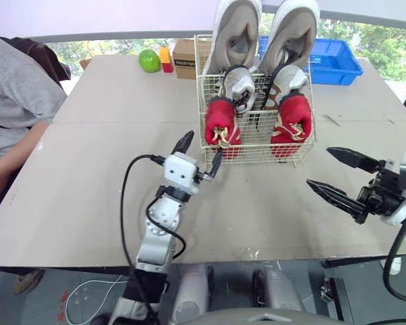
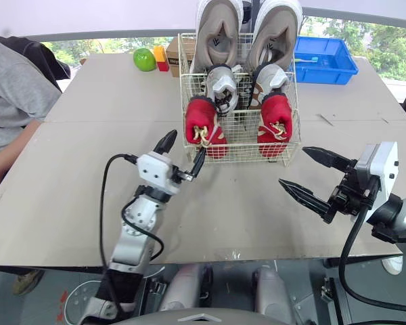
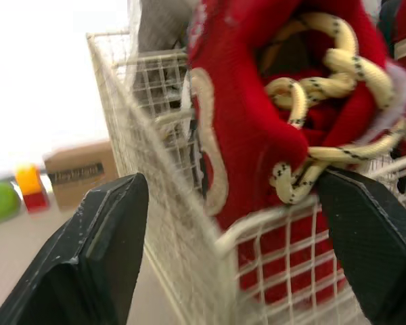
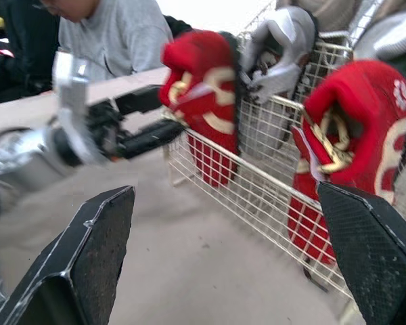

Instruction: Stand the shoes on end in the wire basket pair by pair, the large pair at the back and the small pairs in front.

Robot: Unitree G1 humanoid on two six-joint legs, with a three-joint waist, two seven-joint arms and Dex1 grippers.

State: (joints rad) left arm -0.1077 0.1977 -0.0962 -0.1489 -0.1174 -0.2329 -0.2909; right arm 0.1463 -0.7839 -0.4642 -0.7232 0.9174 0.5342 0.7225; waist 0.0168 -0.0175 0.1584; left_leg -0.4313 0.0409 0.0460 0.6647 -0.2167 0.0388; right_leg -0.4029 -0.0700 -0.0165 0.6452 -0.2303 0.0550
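Black fingers nearest, on both sides: left gripper [image 1: 203, 147] spread wide and holding nothing, right gripper [image 1: 318, 166] likewise spread and empty, well above the table [image 1: 88, 176]. Just beyond the left gripper, at the front left corner of the wire basket [image 1: 257, 143]: left red shoe [image 1: 221, 123], standing on end, long axis upright, laces toward the robot. So almost straight ahead of the left gripper, very close; well apart from the right gripper, waiting off to the right of the basket. Further along the front row, right red shoe [image 1: 292, 122], also upright. Behind these, silver pair [image 1: 238, 87], standing too. At the very back, large beige pair [image 1: 235, 30], rising high over the rim. Seems to need only a small correction of the near red shoe, if any; better for the left arm, as the nearer one.
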